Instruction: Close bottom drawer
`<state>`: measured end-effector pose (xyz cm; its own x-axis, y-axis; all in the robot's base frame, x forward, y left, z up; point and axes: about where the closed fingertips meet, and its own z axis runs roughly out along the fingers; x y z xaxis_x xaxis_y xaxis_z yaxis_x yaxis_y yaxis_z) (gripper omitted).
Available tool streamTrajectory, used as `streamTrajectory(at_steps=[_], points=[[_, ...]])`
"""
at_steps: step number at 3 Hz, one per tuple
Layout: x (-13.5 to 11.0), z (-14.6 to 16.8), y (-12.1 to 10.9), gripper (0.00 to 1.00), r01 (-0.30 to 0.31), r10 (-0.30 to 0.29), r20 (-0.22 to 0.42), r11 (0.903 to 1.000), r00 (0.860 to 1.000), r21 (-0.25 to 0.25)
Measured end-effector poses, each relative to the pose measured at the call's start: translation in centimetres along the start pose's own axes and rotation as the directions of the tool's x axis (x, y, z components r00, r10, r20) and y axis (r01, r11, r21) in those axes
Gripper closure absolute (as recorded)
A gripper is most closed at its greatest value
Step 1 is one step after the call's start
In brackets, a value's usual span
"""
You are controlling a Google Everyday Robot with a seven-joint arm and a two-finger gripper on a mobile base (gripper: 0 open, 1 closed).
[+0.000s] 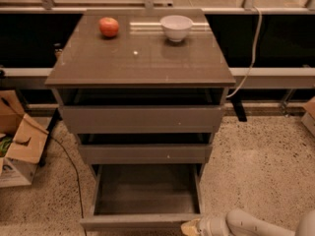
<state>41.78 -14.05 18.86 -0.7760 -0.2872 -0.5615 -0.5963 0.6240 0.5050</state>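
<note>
The bottom drawer point(145, 195) of the grey-brown cabinet stands pulled far out toward me, with its flat grey floor showing and nothing in it. Its plain front point(140, 222) lies along the bottom edge of the view. My gripper point(191, 227) is at the bottom edge, against the drawer front near its right end, at the tip of the pale arm point(256, 225) that comes in from the lower right. The two drawers above are each open a little.
A red apple point(109, 26) and a white bowl point(176, 27) stand on the cabinet top point(140, 58). An open cardboard box point(19, 141) sits on the speckled floor at the left, with a black cable beside it. A white cable hangs at the right.
</note>
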Motion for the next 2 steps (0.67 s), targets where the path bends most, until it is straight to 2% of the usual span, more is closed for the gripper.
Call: streamTrajectory(at_steps=[1,2], points=[[-0.4,0.3,-0.1,1.0,0.007,-0.007,0.008,1.0,1.0,-0.003],[-3.4,3.0,-1.2,1.0,0.066,-0.064,0.075,0.9976,0.995,-0.021]])
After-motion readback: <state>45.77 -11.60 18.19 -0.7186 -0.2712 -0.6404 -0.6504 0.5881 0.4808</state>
